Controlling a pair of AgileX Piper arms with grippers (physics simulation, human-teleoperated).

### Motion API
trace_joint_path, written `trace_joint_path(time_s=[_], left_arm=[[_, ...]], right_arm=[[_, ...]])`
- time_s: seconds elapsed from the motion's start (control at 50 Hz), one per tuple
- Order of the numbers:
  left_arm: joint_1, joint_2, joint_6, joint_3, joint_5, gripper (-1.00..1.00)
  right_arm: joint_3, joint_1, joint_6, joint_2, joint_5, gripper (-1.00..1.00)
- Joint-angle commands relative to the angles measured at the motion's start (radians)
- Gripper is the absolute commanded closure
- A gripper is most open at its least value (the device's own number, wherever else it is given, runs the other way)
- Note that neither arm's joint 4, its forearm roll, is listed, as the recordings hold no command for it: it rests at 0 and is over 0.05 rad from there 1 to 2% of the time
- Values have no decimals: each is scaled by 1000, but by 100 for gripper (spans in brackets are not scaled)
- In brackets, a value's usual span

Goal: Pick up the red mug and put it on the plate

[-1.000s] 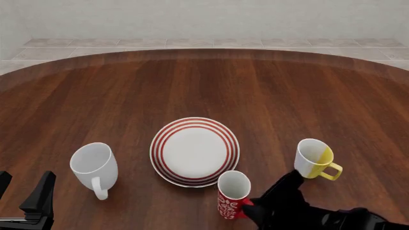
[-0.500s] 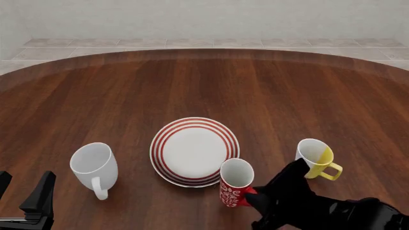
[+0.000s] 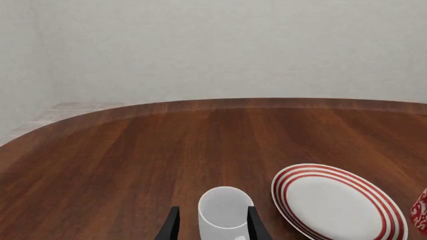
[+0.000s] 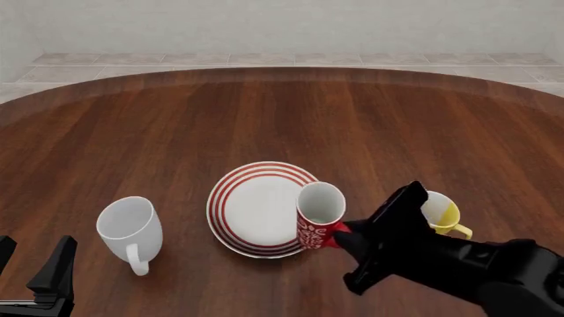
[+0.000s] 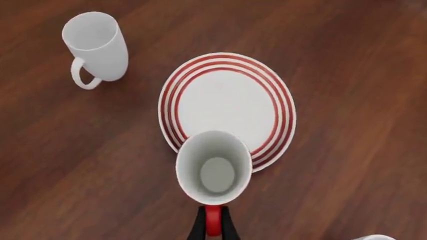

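Note:
The red mug [image 4: 317, 218] with white swirls is lifted off the table, upright, over the right rim of the plate [image 4: 255, 205]. My right gripper [image 4: 342, 232] is shut on its red handle [image 5: 212, 222]. In the right wrist view the mug's white inside [image 5: 213, 169] sits over the near edge of the red-ringed plate [image 5: 220, 100]. My left gripper [image 4: 35, 277] is open and empty at the front left corner. In the left wrist view its fingers [image 3: 168, 227] frame the plain white mug, with the plate [image 3: 333, 200] beside it.
A plain white mug [image 4: 131, 231] stands left of the plate, also in the right wrist view [image 5: 97, 45] and the left wrist view [image 3: 225, 212]. A white-and-yellow mug [image 4: 440, 214] stands right, partly behind my right arm [image 4: 458, 264]. The round wooden table [image 4: 282, 112] extends far.
My right gripper has raised the red mug off the table and carried it up and left, from in front of the plate to over its right rim. The left arm has not moved.

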Motion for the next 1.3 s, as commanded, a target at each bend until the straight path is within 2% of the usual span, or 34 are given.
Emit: trace_joint_path(time_s=[0.02, 0.28, 0.44, 0.74, 1.04, 1.3], left_arm=[[0, 0, 0, 0, 0, -100], [0, 0, 0, 0, 0, -100], [0, 0, 0, 0, 0, -100], [0, 0, 0, 0, 0, -100], [0, 0, 0, 0, 0, -100], [0, 0, 0, 0, 0, -100]], right_arm=[[-75, -21, -43, 44, -4, 100], [-133, -13, -45, 134, -64, 100], [-166, -21, -62, 185, -80, 100], [-194, -30, -58, 228, -102, 100], [-220, -37, -31, 316, -163, 100], [-249, -38, -20, 361, -176, 100]])
